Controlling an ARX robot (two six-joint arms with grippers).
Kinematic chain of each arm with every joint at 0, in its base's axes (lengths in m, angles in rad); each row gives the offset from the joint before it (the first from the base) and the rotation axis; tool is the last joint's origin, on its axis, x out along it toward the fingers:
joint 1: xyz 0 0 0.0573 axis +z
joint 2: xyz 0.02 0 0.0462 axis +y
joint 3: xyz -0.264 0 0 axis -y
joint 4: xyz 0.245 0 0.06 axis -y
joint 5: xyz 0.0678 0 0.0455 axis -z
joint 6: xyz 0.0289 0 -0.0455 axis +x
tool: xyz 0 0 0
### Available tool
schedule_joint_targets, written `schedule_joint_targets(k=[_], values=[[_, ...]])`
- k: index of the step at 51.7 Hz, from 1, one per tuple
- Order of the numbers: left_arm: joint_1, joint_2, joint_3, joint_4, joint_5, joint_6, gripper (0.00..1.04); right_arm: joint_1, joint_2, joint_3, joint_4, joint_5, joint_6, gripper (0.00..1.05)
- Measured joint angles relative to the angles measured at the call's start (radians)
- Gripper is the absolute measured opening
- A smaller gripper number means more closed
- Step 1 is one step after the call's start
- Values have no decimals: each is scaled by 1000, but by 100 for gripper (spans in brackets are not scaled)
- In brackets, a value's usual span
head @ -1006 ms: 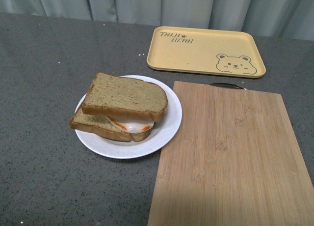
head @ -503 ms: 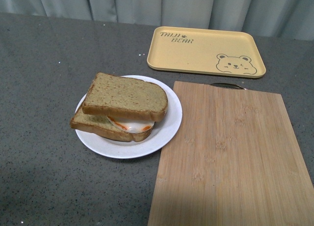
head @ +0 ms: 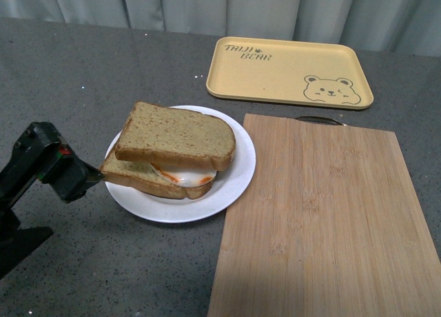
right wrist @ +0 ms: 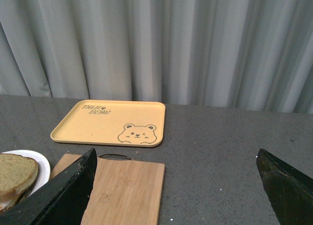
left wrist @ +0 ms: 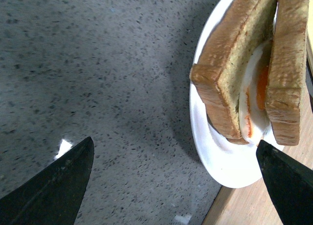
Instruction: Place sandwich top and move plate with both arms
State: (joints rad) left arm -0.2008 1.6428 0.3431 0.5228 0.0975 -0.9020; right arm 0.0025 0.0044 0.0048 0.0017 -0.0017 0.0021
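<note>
At the left rim of the plate (head: 234, 182) we are holding our left gripper (left wrist: 174, 142) low over the grey table (head: 69, 69), its fingers spread wide and gripping nothing; the wrist view is showing bare tabletop and the near rim between them. Our right gripper (right wrist: 176, 151) is hanging equally wide and empty, well back from the plate, and its camera is looking across the cutting board (head: 324, 213) toward the yellow tray (head: 289, 72) and the curtain (right wrist: 156, 44). We are seeing the sandwich top (head: 176, 134) lying flat on the fried egg (head: 186, 174) and the lower slice (head: 134, 174), turned a little askew so that the lower slice is jutting out toward our left gripper. The plate is sitting on the table with its right rim meeting the board's left edge; we cannot tell whether it is overlapping the wood. We are judging the placing step done and the plate move just beginning, with only one arm in position. Next we are needing the right gripper down at the opposite rim, both pairs of fingers closing on the thin edge clear of the bread, then a level, matched lift, since a tilt could be sending the loose top slice sliding.
</note>
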Motion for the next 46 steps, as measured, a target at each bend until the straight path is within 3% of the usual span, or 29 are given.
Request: schedule_joint_targets(k=[27, 35, 46], values=[[-107, 179, 93, 84, -19, -197, 98, 0, 0, 0, 0, 0, 0, 95], [-136, 217, 132, 85, -23, -241, 68, 0, 0, 0, 0, 0, 0, 95], [-156, 260, 166, 65, -19, -256, 38, 0, 0, 0, 0, 0, 0, 95]])
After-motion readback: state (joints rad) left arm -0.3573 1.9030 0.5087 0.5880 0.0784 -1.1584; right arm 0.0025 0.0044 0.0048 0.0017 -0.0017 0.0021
